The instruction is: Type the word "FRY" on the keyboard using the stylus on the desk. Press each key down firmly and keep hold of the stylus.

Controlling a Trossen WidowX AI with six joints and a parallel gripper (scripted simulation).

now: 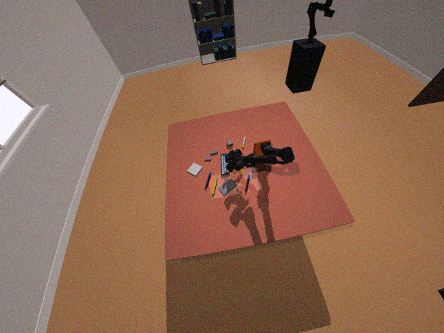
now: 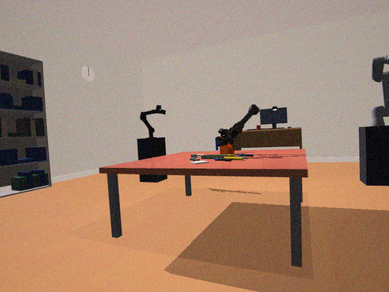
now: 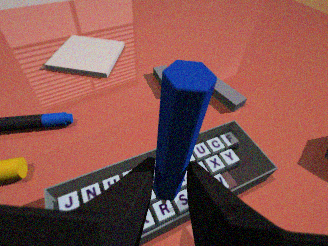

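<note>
My gripper (image 1: 231, 160) (image 2: 219, 142) (image 3: 171, 166) is shut on the blue stylus (image 2: 216, 143) (image 3: 183, 120), which stands near upright between the black fingers. The dark-framed keyboard (image 3: 252, 159) lies under the gripper, partly covered by it; it shows also in the top view (image 1: 224, 172). In the wrist view, the F key (image 3: 230, 138) and Y key (image 3: 230, 156) are near its right end, and the R key (image 3: 164, 208) is just below the stylus. The stylus's lower tip shows in the wrist view; in the exterior view it reaches down near desk height. Contact with a key cannot be told.
Around the keyboard lie a white tile (image 1: 194, 168) (image 3: 85, 56), grey bars (image 1: 213, 153) (image 3: 230, 95), a grey block (image 1: 229, 143), a blue-tipped black pen (image 1: 208, 181) (image 3: 56, 119), a yellow marker (image 1: 214, 186) (image 3: 12, 170), a dark plate (image 1: 227, 187) and another blue-tipped pen (image 1: 247, 184).
</note>
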